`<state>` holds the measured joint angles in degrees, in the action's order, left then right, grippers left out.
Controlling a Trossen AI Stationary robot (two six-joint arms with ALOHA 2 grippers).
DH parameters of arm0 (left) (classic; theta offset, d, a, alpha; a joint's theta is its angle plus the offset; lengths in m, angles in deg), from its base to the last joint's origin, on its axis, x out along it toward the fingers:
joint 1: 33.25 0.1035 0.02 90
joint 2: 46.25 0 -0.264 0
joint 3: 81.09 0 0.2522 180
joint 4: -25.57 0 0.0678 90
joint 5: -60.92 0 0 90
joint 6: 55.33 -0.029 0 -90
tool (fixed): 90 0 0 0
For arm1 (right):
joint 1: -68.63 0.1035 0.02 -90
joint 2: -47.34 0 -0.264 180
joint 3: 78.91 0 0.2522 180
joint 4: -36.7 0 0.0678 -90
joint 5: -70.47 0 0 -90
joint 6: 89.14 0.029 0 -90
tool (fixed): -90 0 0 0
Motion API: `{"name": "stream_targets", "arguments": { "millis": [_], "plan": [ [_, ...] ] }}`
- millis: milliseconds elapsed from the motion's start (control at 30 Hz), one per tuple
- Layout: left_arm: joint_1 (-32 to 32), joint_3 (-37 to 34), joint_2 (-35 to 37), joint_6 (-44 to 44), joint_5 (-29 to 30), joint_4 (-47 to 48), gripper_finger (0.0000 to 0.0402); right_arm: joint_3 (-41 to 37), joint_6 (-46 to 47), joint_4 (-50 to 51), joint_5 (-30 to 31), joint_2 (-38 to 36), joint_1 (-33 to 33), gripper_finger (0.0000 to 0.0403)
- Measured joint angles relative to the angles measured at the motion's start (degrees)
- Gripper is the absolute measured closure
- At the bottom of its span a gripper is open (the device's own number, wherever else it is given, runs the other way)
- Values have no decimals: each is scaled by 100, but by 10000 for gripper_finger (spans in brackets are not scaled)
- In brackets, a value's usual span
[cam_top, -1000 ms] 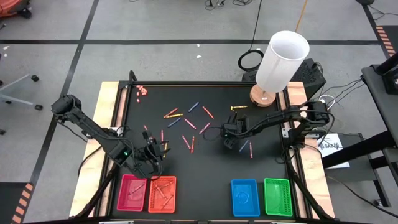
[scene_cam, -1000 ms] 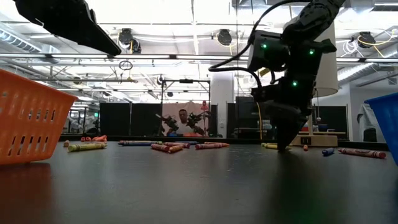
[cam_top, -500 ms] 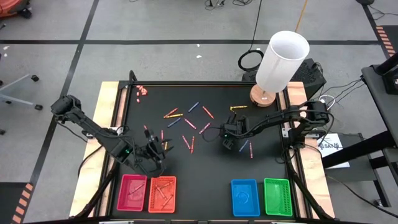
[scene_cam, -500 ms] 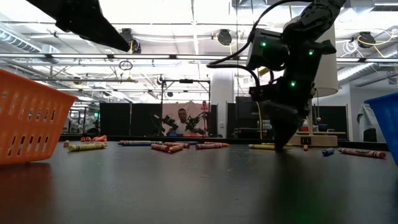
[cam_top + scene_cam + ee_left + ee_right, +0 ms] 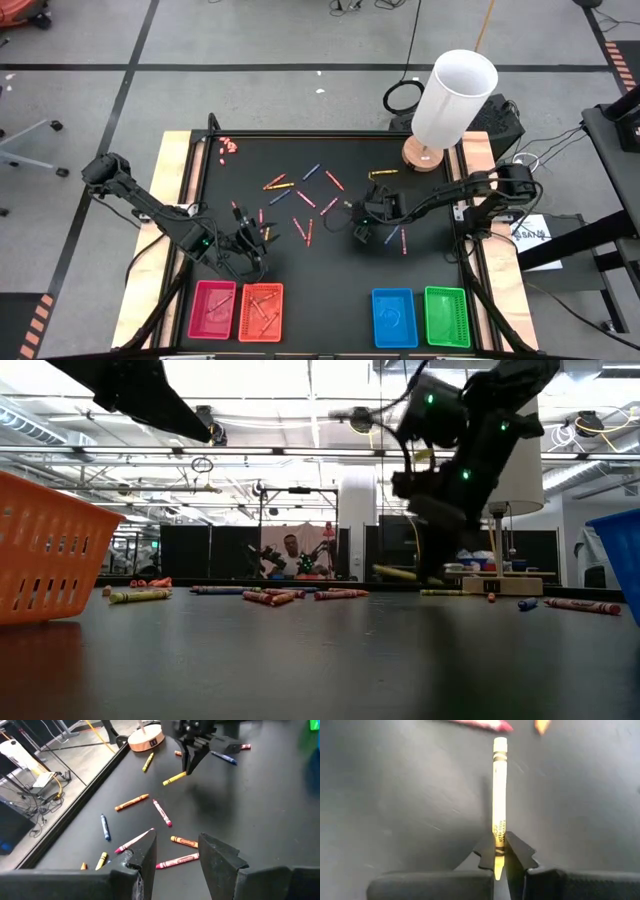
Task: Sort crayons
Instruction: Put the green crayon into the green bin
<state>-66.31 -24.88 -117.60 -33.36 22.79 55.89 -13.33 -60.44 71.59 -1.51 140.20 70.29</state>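
Several crayons (image 5: pixel 300 195) in red, orange, blue and yellow lie scattered on the black table top (image 5: pixel 330 270). My right gripper (image 5: pixel 362 224) hangs above the table's middle, shut on a yellow crayon (image 5: pixel 499 790). The crayon also shows in the left wrist view (image 5: pixel 174 779) and in the low view (image 5: pixel 395 573). My left gripper (image 5: pixel 250 250) is open and empty above the table, just beyond the orange tray (image 5: pixel 261 311); its own view shows its fingers apart (image 5: pixel 177 852) over red and orange crayons. My right gripper pinches the yellow crayon near one end (image 5: pixel 498 847) between its two fingertips. The fingers come from above, pointing down, and lie across the crayon. The crayon is lifted clear of the table, nearly level, and its long free part (image 5: pixel 170 781) sticks out from the fingers.
A pink-red tray (image 5: pixel 213 310) and the orange tray stand at the near left, a blue tray (image 5: pixel 394 317) and a green tray (image 5: pixel 446 316) at the near right. A white lamp (image 5: pixel 455 95) stands at the far right corner. Small pink bits (image 5: pixel 228 146) lie at the far left.
My right gripper has risen from the table with the yellow crayon and drifted slightly toward the left and near edges. The crayon lay on the table between the fingertips half a second ago and now hangs clear of it.
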Motion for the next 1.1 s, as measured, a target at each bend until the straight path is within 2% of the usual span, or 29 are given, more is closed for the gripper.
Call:
{"name": "stream_targets", "arguments": {
  "millis": [133, 367, 533, 633, 900, 1100],
  "plan": [
    [9, -5, 0, -199, -218, -280, 259, 11, -479, -680, -5, -88, 309, 399],
    [9, -185, 2, -1465, -899, -2168, 259, 11, -1630, -1955, -14, -85, 893, 399],
    [9, -197, -69, -1682, -1128, -2421, 256, 13, -2195, -2842, -13, -87, 1214, 399],
    [9, -198, -202, -1777, -1128, -2586, 237, 14, -2396, -3265, -14, -88, 1379, 399],
    [214, -199, -671, -2252, -1147, -3589, 149, 15, -2705, -3789, -12, -89, 1649, 399],
    [532, -199, -846, -2295, -2257, -3771, 134, 15, -2698, -3978, 7, -90, 1650, 399]
  ]
}}
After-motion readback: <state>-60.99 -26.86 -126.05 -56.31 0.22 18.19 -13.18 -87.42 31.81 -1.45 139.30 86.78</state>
